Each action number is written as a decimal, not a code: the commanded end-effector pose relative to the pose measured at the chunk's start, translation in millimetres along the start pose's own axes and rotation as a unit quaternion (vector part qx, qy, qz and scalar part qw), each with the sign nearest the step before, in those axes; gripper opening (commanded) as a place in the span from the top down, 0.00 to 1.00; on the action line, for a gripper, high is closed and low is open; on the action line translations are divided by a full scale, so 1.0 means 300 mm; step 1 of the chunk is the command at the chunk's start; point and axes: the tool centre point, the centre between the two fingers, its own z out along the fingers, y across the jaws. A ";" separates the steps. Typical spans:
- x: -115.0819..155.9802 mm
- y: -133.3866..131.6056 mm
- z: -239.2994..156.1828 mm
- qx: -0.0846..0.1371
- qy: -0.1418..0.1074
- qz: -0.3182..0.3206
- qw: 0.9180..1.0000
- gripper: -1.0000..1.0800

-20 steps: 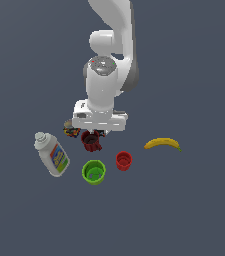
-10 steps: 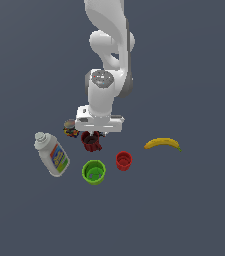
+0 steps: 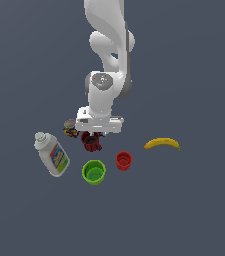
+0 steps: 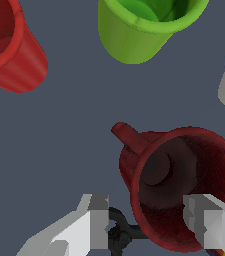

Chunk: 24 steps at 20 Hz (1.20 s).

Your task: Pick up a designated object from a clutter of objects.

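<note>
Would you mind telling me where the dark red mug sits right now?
In the exterior view, the dark red mug stands directly under the gripper, between the multicoloured jar and the green cup.

End effector (image 3: 95, 134) hides a little of maroon mug (image 3: 90, 142).

The floor (image 3: 194, 210) is one flat dark blue-gray color all over (like a big sheet of paper). It fills both views. The light is soft and even.
</note>
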 end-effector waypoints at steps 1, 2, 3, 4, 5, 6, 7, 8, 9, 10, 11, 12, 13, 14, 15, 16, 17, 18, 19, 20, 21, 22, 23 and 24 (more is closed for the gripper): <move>-0.001 0.000 0.018 0.000 0.000 0.000 1.000 0.38; -0.002 0.000 0.030 0.000 0.000 0.000 1.000 0.38; -0.003 -0.001 0.043 0.000 0.000 0.000 1.000 0.38; -0.003 0.000 0.055 0.000 0.000 0.000 1.000 0.38; -0.004 0.000 0.064 0.000 0.000 0.000 1.000 0.38; -0.005 0.000 0.072 0.000 0.000 0.000 1.000 0.38; -0.005 -0.001 0.077 0.000 0.000 -0.001 1.000 0.38; -0.006 -0.001 0.080 0.000 0.000 -0.001 1.000 0.38; -0.006 -0.001 0.081 0.000 0.000 -0.001 1.000 0.38; -0.006 -0.001 0.081 0.000 0.000 -0.001 1.000 1.00; -0.006 -0.001 0.081 0.000 0.000 -0.001 1.000 1.00; -0.006 -0.001 0.081 0.000 0.000 -0.001 1.000 1.00; -0.006 -0.001 0.081 0.000 0.000 -0.001 1.000 1.00; -0.006 -0.001 0.081 0.000 0.000 -0.001 1.000 1.00; -0.006 -0.001 0.081 0.000 0.000 -0.001 1.000 1.00; -0.006 -0.001 0.081 0.000 0.000 -0.001 1.000 1.00; -0.006 -0.001 0.081 0.000 0.000 -0.001 1.000 1.00; -0.006 -0.001 0.081 0.000 0.000 -0.001 1.000 1.00; -0.006 -0.001 0.081 0.000 0.000 -0.001 1.000 1.00; -0.006 0.000 0.079 0.000 0.000 0.000 1.000 1.00; -0.005 0.000 0.079 0.000 0.000 0.000 1.000 1.00; -0.005 0.000 0.076 0.000 0.000 0.000 1.000 1.00; -0.003 0.001 0.073 0.000 0.000 0.000 1.000 1.00; -0.002 0.003 0.067 0.000 0.000 0.000 1.000 1.00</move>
